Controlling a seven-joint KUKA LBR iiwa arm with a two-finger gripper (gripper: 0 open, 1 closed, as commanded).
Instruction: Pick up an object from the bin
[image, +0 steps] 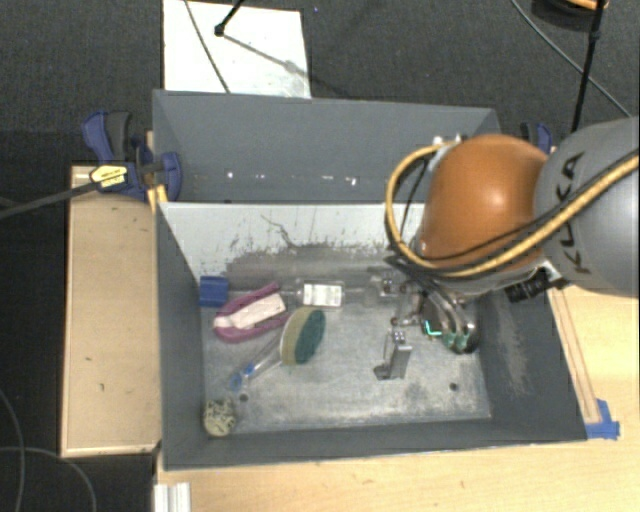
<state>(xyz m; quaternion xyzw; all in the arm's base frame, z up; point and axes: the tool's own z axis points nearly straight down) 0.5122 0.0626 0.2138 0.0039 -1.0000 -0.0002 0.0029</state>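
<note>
My gripper (388, 370) hangs low over the bare bin floor right of the middle, with nothing seen in it. Nearest to it, on its left, lies a dish brush (302, 335) with a round beige and green head and a clear handle running down-left to a blue tip. A small white and silver object (322, 294) rests by the back wall, above the brush.
Further left lie a pink and purple soft thing (250, 310) and a blue block (212, 291) by the left wall. A speckled, stone-like ball (219, 418) sits in the front left corner. The arm's orange dome covers the bin's back right.
</note>
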